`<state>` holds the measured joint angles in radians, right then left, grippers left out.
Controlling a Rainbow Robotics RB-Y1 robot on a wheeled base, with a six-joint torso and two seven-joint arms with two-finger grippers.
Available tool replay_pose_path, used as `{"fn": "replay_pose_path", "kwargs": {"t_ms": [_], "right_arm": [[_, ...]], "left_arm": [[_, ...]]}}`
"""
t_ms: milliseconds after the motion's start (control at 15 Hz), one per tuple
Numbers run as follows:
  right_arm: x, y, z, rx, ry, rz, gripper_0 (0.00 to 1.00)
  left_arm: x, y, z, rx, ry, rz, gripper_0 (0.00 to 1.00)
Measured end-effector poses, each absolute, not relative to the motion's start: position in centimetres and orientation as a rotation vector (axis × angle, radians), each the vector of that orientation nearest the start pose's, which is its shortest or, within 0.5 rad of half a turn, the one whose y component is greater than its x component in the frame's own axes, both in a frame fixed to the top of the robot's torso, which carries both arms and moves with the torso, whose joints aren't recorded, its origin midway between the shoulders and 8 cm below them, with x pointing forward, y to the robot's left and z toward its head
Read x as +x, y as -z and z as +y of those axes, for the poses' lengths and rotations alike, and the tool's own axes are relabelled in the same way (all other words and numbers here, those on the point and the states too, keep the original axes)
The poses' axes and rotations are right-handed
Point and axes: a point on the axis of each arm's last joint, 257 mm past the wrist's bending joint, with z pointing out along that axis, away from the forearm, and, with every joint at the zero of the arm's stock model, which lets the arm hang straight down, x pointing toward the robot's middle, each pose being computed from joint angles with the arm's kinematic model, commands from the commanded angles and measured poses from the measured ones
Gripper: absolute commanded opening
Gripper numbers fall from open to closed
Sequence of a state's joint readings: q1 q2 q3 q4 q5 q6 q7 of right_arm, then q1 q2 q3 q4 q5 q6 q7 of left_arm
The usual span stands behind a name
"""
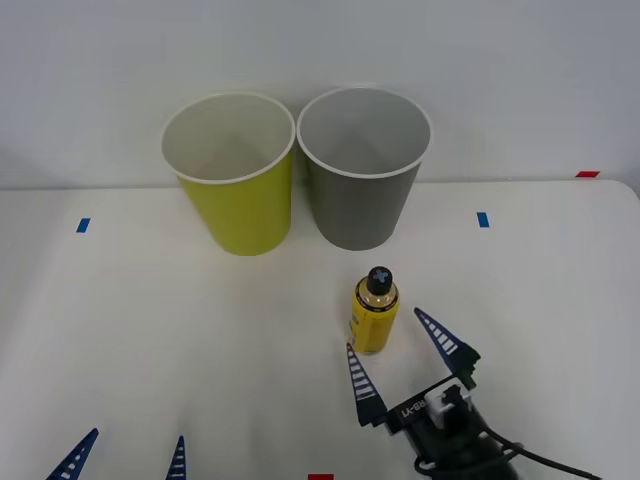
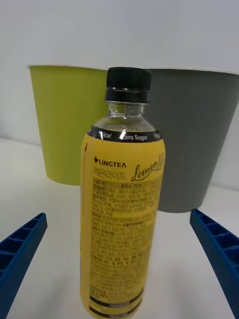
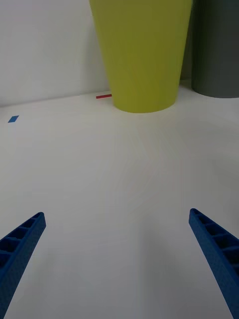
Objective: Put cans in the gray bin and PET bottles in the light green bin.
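Front view: you are bringing the right gripper (image 1: 402, 363), fingers spread, up to the bottle (image 1: 375, 312) standing upright just before the gray bin (image 1: 362, 172). Centre on the label, close gently, then carry it to the green bin (image 1: 231, 176) beside the gray one. Left gripper (image 1: 125, 460) is waiting released, well to the left of the bottle.

Bottle (image 1: 375, 310) before the gray bin (image 1: 362, 170) (light green bin (image 1: 233, 175) leftward)

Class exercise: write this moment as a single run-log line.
right gripper: open, flanking upright PET bottle, no contact | left gripper: open, idle near table edge | light green bin, gray bin: upright, side by side
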<state>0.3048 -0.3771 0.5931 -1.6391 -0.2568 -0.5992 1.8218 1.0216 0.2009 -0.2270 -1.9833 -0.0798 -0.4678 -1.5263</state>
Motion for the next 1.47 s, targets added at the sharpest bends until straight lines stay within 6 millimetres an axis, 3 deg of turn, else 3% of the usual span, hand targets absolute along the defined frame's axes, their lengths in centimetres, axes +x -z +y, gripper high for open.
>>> {"fn": "replay_pose_path", "kwargs": {"t_ms": [533, 600, 667, 800, 1200, 1467], "right_arm": [[40.6, 22.8, -6.6, -0.41, -0.275, 1.295, 1.0], [41.0, 22.6, -6.6, -0.407, -0.275, 1.296, 0.85], [41.2, 22.5, -6.6, -0.404, -0.274, 1.299, 0.64], [41.4, 22.8, -7.0, -0.403, -0.272, 1.31, 0.13], [41.9, 22.9, -6.7, -0.346, -0.335, 1.365, 0.08], [42.5, 20.9, -5.7, -0.353, -0.387, 1.418, 0.07]], "left_arm": [[23.4, 29.4, 24.1, 0.104, -0.06, 1.695, 1.0], [23.4, 29.4, 24.1, 0.104, -0.06, 1.695, 1.0], [23.4, 29.4, 24.1, 0.104, -0.06, 1.695, 1.0], [23.4, 29.4, 24.1, 0.104, -0.06, 1.695, 1.0], [23.4, 29.4, 24.1, 0.104, -0.06, 1.695, 1.0], [23.4, 29.4, 24.1, 0.104, -0.06, 1.695, 1.0]]}}
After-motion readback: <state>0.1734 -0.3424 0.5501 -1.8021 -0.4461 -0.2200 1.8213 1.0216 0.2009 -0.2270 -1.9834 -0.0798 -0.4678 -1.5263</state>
